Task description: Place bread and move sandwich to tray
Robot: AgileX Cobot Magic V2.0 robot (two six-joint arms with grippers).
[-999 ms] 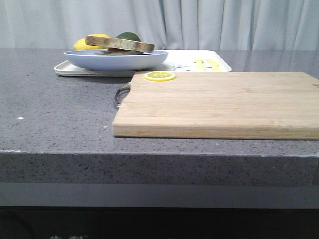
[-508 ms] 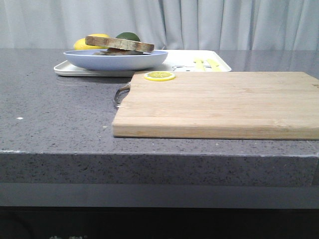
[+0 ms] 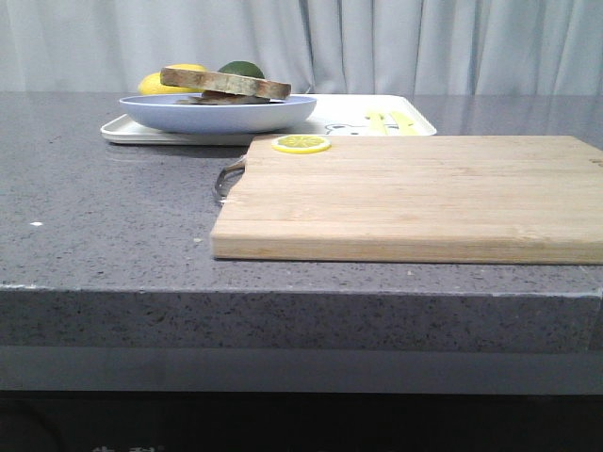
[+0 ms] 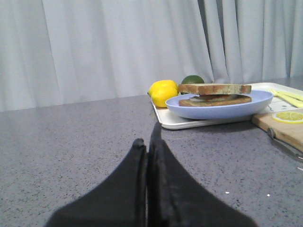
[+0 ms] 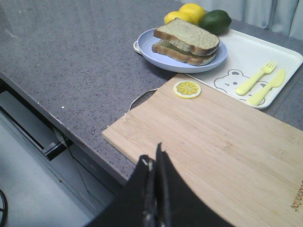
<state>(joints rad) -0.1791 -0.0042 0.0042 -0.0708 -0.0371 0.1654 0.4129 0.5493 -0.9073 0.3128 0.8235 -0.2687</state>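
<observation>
The sandwich (image 3: 224,83) is two brown-crusted bread slices stacked on a round light blue plate (image 3: 217,113). The top slice is the bread (image 5: 187,34); I see no other loose slice, and the filling is mostly hidden. The plate stands on the left end of the white tray (image 3: 377,118). Sandwich (image 4: 215,92), plate (image 4: 222,108) and tray (image 4: 184,123) also show in the left wrist view. My left gripper (image 4: 147,142) is shut and empty, low over the grey counter, short of the tray. My right gripper (image 5: 154,161) is shut and empty above the near edge of the cutting board (image 5: 213,137).
The wooden cutting board (image 3: 415,193) lies in front of the tray, with a lemon slice (image 3: 301,143) on its far left corner. Lemons (image 5: 187,10) and a lime (image 5: 215,20) sit behind the plate. A yellow toy fork and knife (image 5: 258,80) lie on the tray.
</observation>
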